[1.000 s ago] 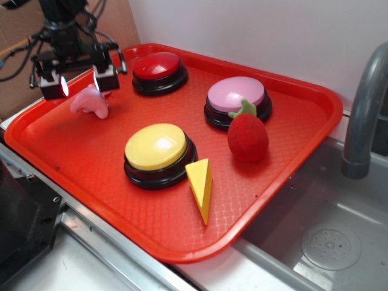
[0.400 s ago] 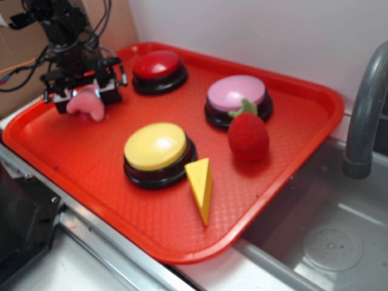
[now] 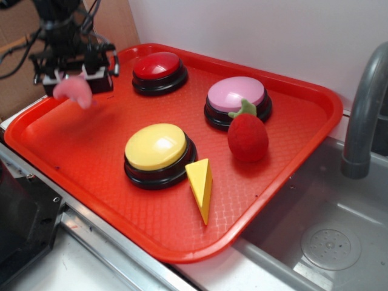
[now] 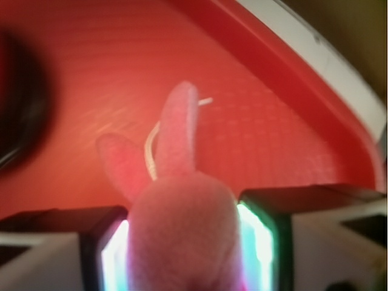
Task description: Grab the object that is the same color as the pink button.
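The object, a small pink plush toy (image 3: 73,91), hangs just above the far left corner of the red tray (image 3: 291,182). My gripper (image 3: 74,81) is shut on it. In the wrist view the toy (image 4: 182,212) fills the gap between the two lit fingers (image 4: 257,242), and its fins point down toward the tray floor (image 4: 254,121). The pink button (image 3: 236,94), a pale pink dome on a black base, sits at the back right of the tray, well away from the gripper.
A red button (image 3: 159,65) stands just right of the gripper. A yellow button (image 3: 156,147), a yellow cheese wedge (image 3: 201,187) and a red plush strawberry (image 3: 247,138) lie on the tray. A grey faucet (image 3: 364,109) and a sink (image 3: 327,242) are at the right.
The gripper came down around the pink toy, shut on it, and has now raised it slightly up and to the left off the tray.
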You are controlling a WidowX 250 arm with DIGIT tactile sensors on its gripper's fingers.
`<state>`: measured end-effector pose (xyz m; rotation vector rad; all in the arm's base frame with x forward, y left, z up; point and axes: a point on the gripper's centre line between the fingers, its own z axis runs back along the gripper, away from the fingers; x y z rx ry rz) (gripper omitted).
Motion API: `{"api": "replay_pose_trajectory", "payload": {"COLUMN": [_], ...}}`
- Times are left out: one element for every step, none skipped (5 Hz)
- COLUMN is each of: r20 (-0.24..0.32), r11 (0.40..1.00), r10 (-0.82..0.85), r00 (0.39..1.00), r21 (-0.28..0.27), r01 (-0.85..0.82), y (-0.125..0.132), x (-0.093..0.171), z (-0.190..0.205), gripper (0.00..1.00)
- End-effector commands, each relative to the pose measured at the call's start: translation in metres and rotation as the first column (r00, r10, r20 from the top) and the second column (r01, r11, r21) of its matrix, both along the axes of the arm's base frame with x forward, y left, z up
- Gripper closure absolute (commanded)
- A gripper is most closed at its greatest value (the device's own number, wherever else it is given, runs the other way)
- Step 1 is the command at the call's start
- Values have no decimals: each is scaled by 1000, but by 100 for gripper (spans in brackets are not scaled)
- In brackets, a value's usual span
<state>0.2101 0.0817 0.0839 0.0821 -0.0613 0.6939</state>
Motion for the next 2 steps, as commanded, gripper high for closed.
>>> {"api": "replay_pose_trajectory", "payload": {"r20": [91,60], "r11": [867,828], "r10": [-484,-548], "r00": [870,835], "r21": [-86,-108], "r01": [491,551], "y": [-81,-85], "x": [-37,-32], "z": [74,73], "gripper": [100,100]}}
